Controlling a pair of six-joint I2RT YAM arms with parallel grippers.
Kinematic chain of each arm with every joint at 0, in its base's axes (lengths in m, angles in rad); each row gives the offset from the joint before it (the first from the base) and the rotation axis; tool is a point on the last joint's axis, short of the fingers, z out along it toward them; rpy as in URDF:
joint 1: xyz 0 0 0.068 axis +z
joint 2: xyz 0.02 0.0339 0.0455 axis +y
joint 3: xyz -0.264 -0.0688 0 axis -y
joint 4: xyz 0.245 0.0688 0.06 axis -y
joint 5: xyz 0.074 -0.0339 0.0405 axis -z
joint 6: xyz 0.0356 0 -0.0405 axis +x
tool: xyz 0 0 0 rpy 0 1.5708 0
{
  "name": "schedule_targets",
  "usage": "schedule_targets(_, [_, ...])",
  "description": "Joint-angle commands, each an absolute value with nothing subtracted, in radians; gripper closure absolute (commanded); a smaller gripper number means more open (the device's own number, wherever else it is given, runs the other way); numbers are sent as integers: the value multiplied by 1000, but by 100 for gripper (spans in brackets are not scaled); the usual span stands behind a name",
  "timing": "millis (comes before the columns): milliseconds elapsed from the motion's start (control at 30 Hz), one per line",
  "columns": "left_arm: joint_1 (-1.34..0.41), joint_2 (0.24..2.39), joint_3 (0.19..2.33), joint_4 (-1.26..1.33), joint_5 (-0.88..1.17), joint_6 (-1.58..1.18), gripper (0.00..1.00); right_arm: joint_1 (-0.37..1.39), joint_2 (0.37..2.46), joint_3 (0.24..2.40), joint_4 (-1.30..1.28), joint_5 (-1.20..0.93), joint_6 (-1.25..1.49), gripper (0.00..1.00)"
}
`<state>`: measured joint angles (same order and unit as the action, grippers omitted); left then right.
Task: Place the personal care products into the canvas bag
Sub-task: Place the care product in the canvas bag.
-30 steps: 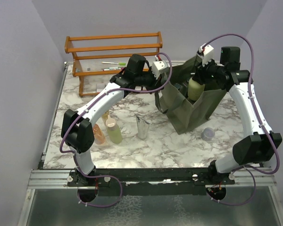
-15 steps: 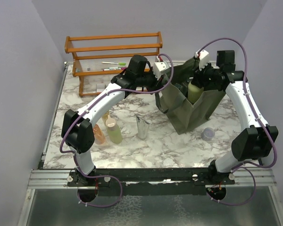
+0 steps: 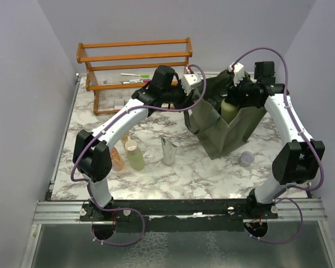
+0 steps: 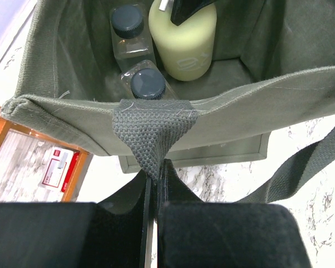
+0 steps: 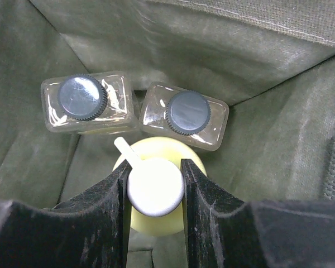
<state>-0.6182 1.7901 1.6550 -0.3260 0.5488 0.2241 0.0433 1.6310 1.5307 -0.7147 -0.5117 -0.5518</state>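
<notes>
Several products outstanding: bottles (image 3: 135, 156), silver tube (image 3: 168, 152) on table (image 3: 212, 173), well apart from both tools.
Left gripper (image 4: 154, 181): clamped on canvas bag's (image 4: 251, 106) strap tab (image 4: 151, 134), holding rim up.
Right gripper (image 5: 154, 184): inside bag, clamped on pale green bottle's (image 5: 156, 146) cap; two black-capped bottles (image 5: 184, 114) just beyond fingertips.
Risk: strap slip could fold floppy wall onto bottle.
Surface: marble table; lavender walls (image 3: 22, 84).

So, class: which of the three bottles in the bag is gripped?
The pale green bottle, white cap clamped in the right gripper; the two clear dark-capped bottles stand free.
</notes>
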Motion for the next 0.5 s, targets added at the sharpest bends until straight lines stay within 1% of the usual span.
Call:
schedule_targets(0, [-632,1753,1650,-343,534,241,100,30,1605,1533,-552,-610,-582,99])
schedule_targets(233, [-633,1751,1643,-341,532,244,100,22,1629,1520,-552,-592,-632,99])
schedule_targets(467, [-637,1756,1651,-349,528,257,100,17,1680,1561,-638,-598,-716,99])
